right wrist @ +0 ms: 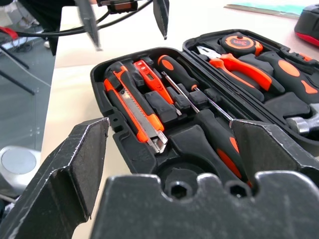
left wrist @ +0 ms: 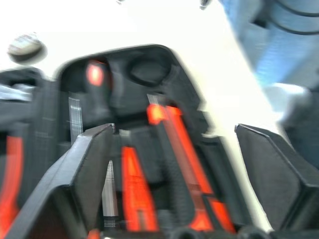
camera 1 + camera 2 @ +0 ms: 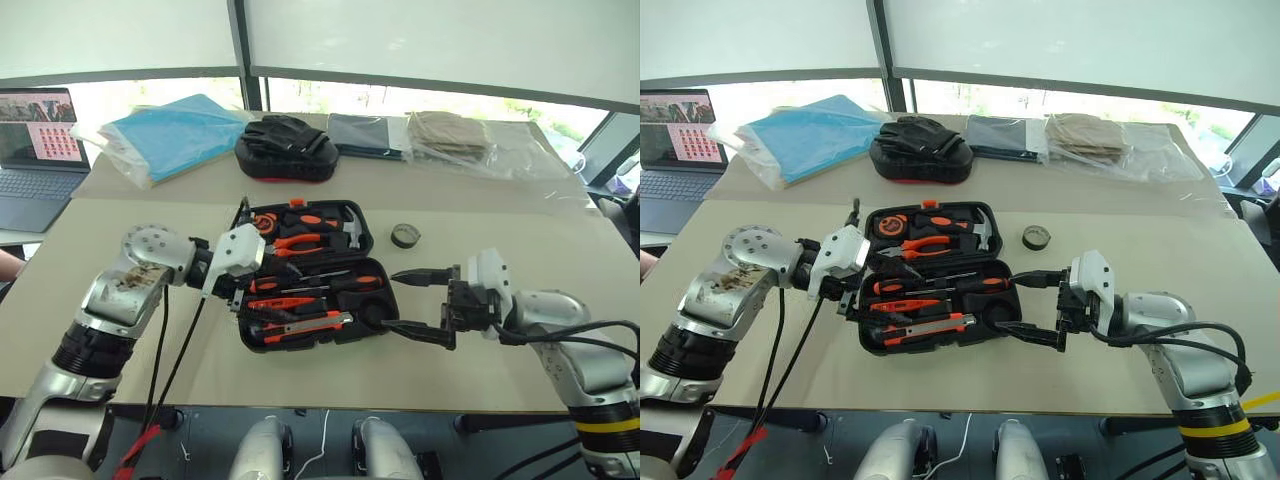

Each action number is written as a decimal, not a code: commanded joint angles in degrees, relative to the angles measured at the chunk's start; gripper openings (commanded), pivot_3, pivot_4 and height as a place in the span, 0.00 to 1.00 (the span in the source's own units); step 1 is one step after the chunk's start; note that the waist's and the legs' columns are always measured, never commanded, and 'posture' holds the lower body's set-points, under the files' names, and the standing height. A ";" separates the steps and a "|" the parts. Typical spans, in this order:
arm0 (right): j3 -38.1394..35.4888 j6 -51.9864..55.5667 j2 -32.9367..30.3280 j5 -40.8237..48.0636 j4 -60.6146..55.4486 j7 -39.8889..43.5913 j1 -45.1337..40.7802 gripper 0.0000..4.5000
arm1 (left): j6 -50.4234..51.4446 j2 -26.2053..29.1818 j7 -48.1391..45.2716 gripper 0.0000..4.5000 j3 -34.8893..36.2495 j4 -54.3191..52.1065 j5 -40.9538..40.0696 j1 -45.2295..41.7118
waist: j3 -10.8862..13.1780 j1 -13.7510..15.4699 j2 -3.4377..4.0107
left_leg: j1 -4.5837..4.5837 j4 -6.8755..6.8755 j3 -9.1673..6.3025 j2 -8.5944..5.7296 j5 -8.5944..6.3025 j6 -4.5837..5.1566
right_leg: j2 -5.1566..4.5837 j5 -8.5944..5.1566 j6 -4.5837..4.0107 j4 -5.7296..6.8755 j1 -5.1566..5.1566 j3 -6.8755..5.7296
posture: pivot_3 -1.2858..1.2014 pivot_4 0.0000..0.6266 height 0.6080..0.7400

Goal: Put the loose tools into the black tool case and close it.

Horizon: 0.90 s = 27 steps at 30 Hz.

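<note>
Now, at nine o'clock of the open rectangular black hard-plastic tool case (image 3: pixel 312 275), the left gripper (image 3: pixel 232 290) hovers over its near half with fingers parted, holding nothing. Inside lie the orange-and-black utility knife (image 3: pixel 300 326) and two black-and-orange screwdrivers (image 3: pixel 325 285). At one o'clock, apart on the beige table (image 3: pixel 480 370), sits the small black tape roll (image 3: pixel 405 236). At three o'clock the right gripper (image 3: pixel 412 300) gapes wide, empty.

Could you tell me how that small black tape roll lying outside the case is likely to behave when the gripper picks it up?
The tape roll lies flat on the table, so it probably won't roll unless tipped on edge. It looks small and hollow, so likely light. Its low, rounded rim may slip between the fingers of the open right gripper.
</note>
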 commanded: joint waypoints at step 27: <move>-1.09 -1.83 3.02 -1.45 -0.99 -1.63 0.59 1.00 | 4.83 -4.30 14.24 0.00 -8.19 1.97 12.16 12.52 | -0.29 0.22 0.26 | 0.53 0.01 -0.03 0.06 0.07 0.02 | -0.13 -0.03 -0.19 0.00 0.47 0.01 | 0.52 0.24 1.00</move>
